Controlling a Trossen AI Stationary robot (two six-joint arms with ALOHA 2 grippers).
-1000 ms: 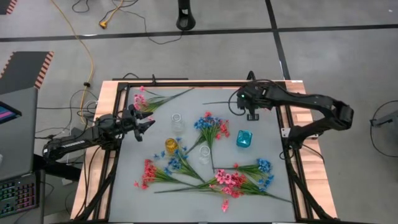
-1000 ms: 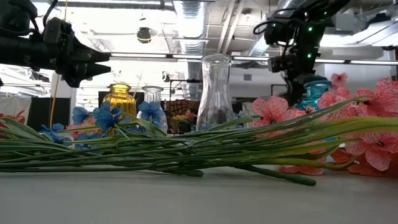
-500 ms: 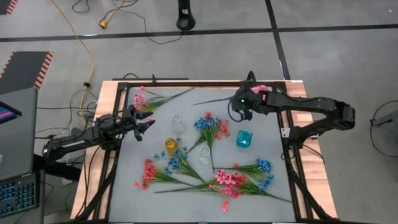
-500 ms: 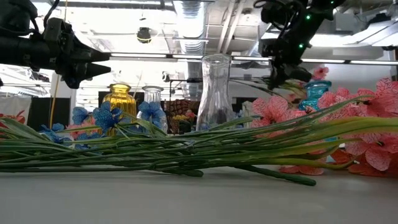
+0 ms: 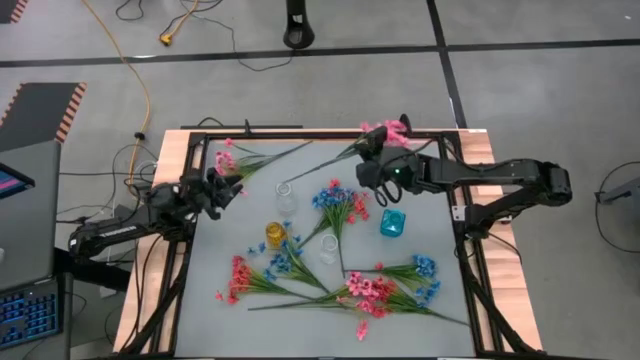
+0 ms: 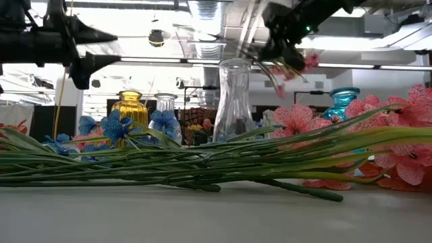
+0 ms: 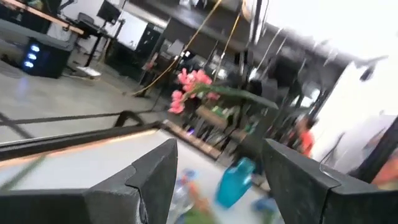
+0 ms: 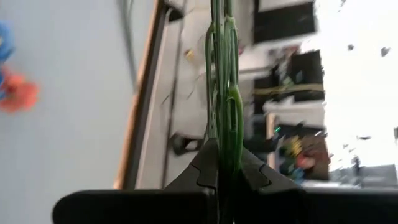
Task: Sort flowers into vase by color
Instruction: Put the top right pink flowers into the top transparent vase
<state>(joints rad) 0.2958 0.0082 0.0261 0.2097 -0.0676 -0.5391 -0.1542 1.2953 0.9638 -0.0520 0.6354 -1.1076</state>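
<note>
A pink flower (image 5: 392,129) is held up over the far side of the tabletop (image 5: 250,215) – its thin, bendy stem (image 8: 221,93) is pinched tight in the right gripper (image 5: 372,172). It looks light and floppy, so the stem is best held low. The left gripper (image 7: 214,180) is spread open.

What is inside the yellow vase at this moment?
In the high view the yellow vase has no stem in its mouth; blue flowers lie on the table beside it. Its bottom cannot be seen through the tinted glass. In the low view, stems cover its base.
</note>
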